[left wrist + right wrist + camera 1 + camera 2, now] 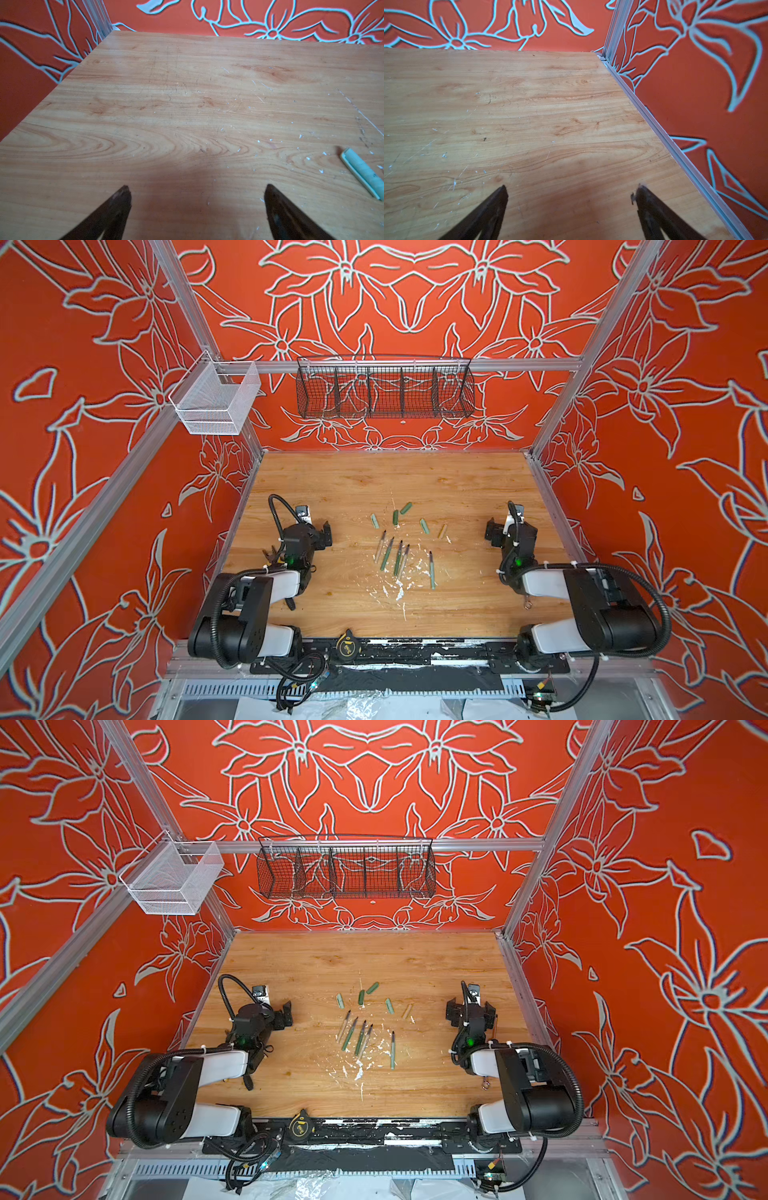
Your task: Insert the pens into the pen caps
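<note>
Several pens [392, 556] [356, 1036] lie side by side mid-table, dark tips toward the back, with one more pen [432, 570] [392, 1050] alone to their right. Behind them the pen caps lie scattered: pale green [375, 521] [340, 1001], two dark green [395, 517] [406, 508], pale green [424, 525] and tan [443, 531] [407, 1011]. My left gripper [309, 531] [268, 1010] [196, 187] is open and empty, left of the caps; a pale cap [362, 173] shows in its wrist view. My right gripper [509, 529] [470, 1009] [572, 187] is open and empty over bare wood, right of the caps.
White flecks [399, 589] litter the wood near the pens. Yellow-handled pliers [274, 558] lie by the left arm. A tape measure [345, 645] sits at the front edge. A black wire basket [384, 391] hangs on the back rail and a white mesh basket [216, 400] on the left rail.
</note>
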### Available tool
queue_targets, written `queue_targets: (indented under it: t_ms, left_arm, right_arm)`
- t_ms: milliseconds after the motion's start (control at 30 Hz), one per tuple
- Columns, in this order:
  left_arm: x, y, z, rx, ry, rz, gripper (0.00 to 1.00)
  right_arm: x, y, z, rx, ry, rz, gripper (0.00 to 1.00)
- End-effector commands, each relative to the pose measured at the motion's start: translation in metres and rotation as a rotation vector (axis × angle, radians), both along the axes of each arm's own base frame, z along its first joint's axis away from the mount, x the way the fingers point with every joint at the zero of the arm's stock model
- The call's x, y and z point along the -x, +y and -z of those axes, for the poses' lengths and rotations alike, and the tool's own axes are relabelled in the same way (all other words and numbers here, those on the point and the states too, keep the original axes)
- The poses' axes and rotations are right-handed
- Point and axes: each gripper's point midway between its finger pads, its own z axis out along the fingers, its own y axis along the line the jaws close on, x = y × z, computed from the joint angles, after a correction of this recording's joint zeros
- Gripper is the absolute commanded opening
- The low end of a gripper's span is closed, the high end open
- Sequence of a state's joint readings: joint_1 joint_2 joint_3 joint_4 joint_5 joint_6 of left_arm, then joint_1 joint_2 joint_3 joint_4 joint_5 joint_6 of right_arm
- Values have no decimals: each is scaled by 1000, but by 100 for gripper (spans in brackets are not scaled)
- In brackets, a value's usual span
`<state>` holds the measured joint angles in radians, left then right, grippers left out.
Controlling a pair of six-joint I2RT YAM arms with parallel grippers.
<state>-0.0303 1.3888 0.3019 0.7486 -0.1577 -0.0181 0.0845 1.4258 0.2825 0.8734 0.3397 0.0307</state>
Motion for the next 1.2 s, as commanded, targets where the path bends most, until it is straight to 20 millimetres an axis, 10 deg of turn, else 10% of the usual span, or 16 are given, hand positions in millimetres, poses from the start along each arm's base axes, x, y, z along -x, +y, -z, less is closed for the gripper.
queue_targets:
  t_ms: [0, 1167]
  left_arm:
    - [-3, 1, -4, -9, -15, 8, 97]
    - [1, 6, -16, -16, -34, -29, 97]
  right_arm:
    - [-3, 0, -5, -10, -22, 2, 97]
    - [-4, 3, -5, 2, -19, -10, 97]
